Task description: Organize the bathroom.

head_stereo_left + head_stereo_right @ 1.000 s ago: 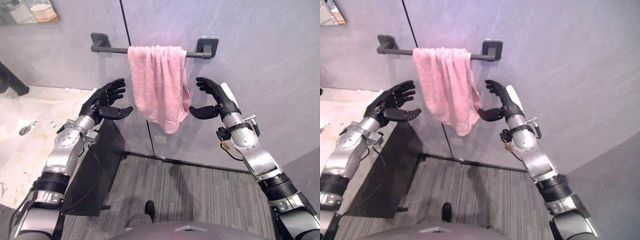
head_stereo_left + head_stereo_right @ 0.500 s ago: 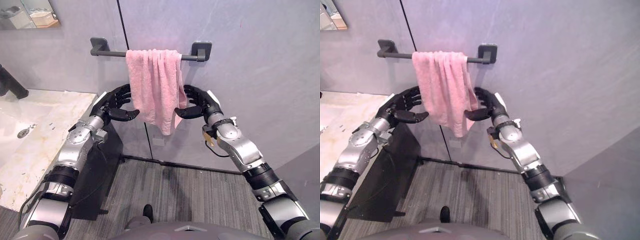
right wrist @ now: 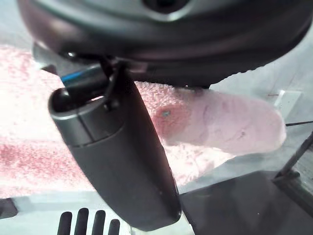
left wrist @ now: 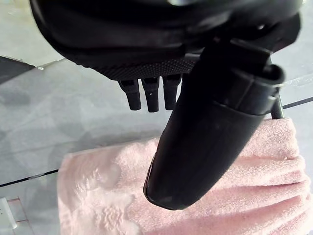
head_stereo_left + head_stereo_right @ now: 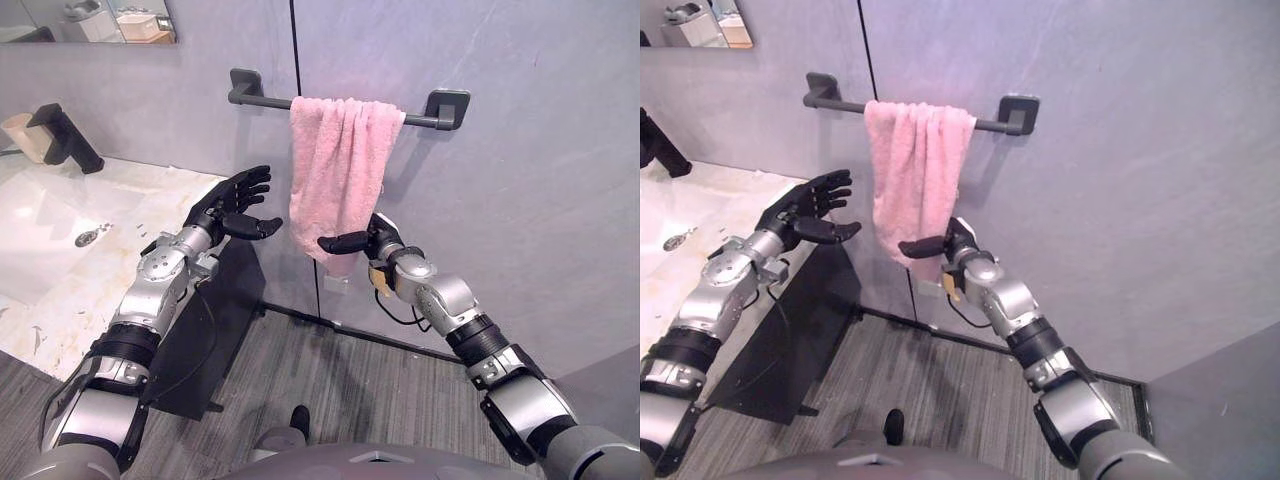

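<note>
- Left eye view gives us the pink towel (image 5: 342, 170) draped over the dark wall bar (image 5: 262, 99), bunched around the bar's middle, with its lower end hanging down the grey wall.
- We judge the towel light, soft and limp: it will sag and fold wherever it is not held, and it should slide along the smooth bar with little pull.
- Our right robot hand (image 5: 362, 240) sits at the towel's bottom hem, thumb stretched out across the front of the cloth; its other fingers are tucked behind the fabric, so we cannot tell whether it has closed on anything.
- Our left robot hand (image 5: 231, 203) hovers just left of the towel, fingers spread and straight, holding nothing, apart from the cloth.
- We would take hold at the two side edges or the lower corners, one hand each, pinching through the thick pile; a grip in the middle would only gather a lump.
- Beside us on the left lies the pale counter (image 5: 140, 215) with its sink.
</note>
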You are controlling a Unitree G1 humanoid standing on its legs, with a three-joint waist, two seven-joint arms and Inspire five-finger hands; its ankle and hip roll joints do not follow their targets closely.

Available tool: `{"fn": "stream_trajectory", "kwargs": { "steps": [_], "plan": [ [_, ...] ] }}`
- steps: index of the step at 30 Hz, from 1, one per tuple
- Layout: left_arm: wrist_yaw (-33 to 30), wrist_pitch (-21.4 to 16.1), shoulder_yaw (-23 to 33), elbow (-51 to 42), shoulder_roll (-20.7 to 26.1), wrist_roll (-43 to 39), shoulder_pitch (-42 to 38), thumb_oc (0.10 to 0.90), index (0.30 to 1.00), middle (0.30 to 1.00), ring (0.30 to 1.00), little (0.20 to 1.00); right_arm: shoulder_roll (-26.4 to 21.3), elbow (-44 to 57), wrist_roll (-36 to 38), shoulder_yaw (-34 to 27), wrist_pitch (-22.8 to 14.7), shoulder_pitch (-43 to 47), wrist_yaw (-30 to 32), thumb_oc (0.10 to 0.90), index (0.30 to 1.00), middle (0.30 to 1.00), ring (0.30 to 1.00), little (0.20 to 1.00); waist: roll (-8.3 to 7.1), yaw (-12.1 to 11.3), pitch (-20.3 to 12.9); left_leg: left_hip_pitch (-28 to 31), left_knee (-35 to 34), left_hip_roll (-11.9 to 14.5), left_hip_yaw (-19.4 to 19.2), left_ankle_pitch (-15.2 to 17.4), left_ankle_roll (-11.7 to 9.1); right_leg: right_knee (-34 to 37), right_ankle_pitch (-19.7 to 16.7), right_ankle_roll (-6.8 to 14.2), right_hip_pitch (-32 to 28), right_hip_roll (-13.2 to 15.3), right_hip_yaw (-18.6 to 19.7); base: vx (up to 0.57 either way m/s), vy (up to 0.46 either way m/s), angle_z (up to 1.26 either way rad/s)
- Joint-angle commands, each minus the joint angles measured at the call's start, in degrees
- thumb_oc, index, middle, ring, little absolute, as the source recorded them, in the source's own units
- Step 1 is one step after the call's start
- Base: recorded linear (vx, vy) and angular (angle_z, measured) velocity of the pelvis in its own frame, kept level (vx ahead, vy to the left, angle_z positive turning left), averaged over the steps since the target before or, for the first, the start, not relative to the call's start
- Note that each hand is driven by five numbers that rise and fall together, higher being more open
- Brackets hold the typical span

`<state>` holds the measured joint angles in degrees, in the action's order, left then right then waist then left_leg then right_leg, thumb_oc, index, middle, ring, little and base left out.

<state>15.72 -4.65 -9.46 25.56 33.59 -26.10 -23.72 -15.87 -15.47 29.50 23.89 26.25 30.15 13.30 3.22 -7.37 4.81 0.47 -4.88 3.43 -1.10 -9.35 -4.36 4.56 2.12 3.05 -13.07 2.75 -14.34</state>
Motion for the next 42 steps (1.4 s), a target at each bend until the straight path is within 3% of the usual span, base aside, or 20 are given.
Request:
{"fn": "stream_trajectory", "kwargs": {
  "steps": [1, 6, 9, 14, 22, 33, 37, 42],
  "plan": [
    [0.79, -3.65, 0.95, 2.14, 1.94, 0.27, -7.94, 0.800, 0.900, 0.900, 0.900, 0.900, -1.09, 6.00, -6.01, -2.00, -4.00, 5.99, 0.54, 0.800, 0.900, 0.900, 0.900, 0.900, -2.26, 1.25, -5.64, -0.31, 2.29, 2.61, -3.30, 5.76, -3.99, -0.09, 2.76, 0.13, 2.26, 0.29, 2.07, 0.00, 0.000, 0.00],
    [2.13, -3.76, 1.59, 2.38, 2.16, 0.14, -7.24, 0.800, 0.900, 0.900, 0.900, 0.900, -3.38, 6.98, -11.75, -2.50, -3.49, 5.54, -0.02, 0.800, 0.900, 0.900, 0.900, 0.900, -2.06, 1.97, -5.53, -0.10, 2.32, 2.82, -4.02, 5.78, -3.96, -0.44, 2.90, 0.13, 2.48, 0.32, 2.56, 0.00, 0.000, 0.00],
    [4.39, -3.12, 1.92, 1.97, 2.22, -0.99, -6.46, 0.800, 0.900, 0.900, 0.900, 0.900, -6.82, 8.54, -21.32, -3.45, -4.72, 5.49, -0.16, 0.800, 0.900, 0.900, 0.900, 0.900, -1.82, 2.64, -5.46, 0.22, 2.07, 2.92, -4.49, 5.87, -3.78, -0.63, 3.02, 0.18, 2.58, 0.35, 3.13, 0.01, 0.008, -0.08],
    [5.06, -3.35, 2.62, 2.23, 2.32, -2.21, -5.39, 0.800, 0.900, 0.900, 0.900, 0.900, -9.90, 13.61, -24.49, -4.61, -5.75, 3.97, -1.31, 0.800, 0.900, 0.900, 0.900, 0.900, -1.38, 3.55, -5.33, 0.26, 2.28, 2.89, -5.05, 6.09, -3.63, -0.95, 3.13, 0.28, 2.86, 0.37, 4.11, 0.01, 0.010, -0.08],
    [3.80, -4.19, 3.19, 2.42, 2.05, -2.14, -4.60, 0.800, 0.900, 0.900, 0.900, 0.900, -10.14, 17.08, -26.51, -3.67, -7.18, 2.99, -3.17, 0.800, 0.900, 0.900, 0.900, 0.900, -0.84, 3.87, -5.10, 0.40, 2.49, 2.76, -5.28, 6.30, -3.62, -1.07, 3.25, 0.28, 2.88, 0.44, 4.47, 0.01, 0.013, -0.04],
    [-0.16, -6.39, 3.34, 1.67, 2.29, -0.68, -4.82, 0.800, 0.900, 0.900, 0.900, 0.900, -8.49, 17.82, -19.52, -3.28, -6.94, 5.83, -0.97, 0.800, 0.900, 0.900, 0.900, 0.900, -1.28, 2.70, -5.17, 0.51, 2.98, 2.62, -4.17, 6.64, -3.63, -1.51, 3.39, 0.12, 2.83, 0.50, 3.47, 0.00, 0.000, 0.00],
    [-2.40, -8.39, 4.63, -1.99, 2.52, 0.67, -3.68, 0.800, 0.900, 0.900, 0.900, 0.900, -7.81, 18.55, -20.77, -3.55, -7.03, 5.84, -0.92, 0.800, 0.900, 0.900, 0.900, 0.900, -1.59, 2.06, -5.41, 0.52, 3.06, 2.37, -3.68, 6.90, -3.50, -1.55, 3.34, 0.16, 2.96, 0.63, 3.13, 0.00, 0.000, 0.00],
    [-2.64, -8.12, 5.17, -5.83, 2.52, 2.59, -2.57, 0.800, 0.900, 0.900, 0.900, 0.900, -6.88, 18.66, -21.55, -2.91, -6.68, 6.25, -0.47, 0.800, 0.900, 0.900, 0.900, 0.900, -1.58, 1.50, -5.59, 0.43, 3.01, 2.08, -3.06, 7.08, -3.45, -1.61, 3.44, 0.07, 3.02, 0.64, 2.97, 0.00, 0.000, 0.00]
  ]
}}
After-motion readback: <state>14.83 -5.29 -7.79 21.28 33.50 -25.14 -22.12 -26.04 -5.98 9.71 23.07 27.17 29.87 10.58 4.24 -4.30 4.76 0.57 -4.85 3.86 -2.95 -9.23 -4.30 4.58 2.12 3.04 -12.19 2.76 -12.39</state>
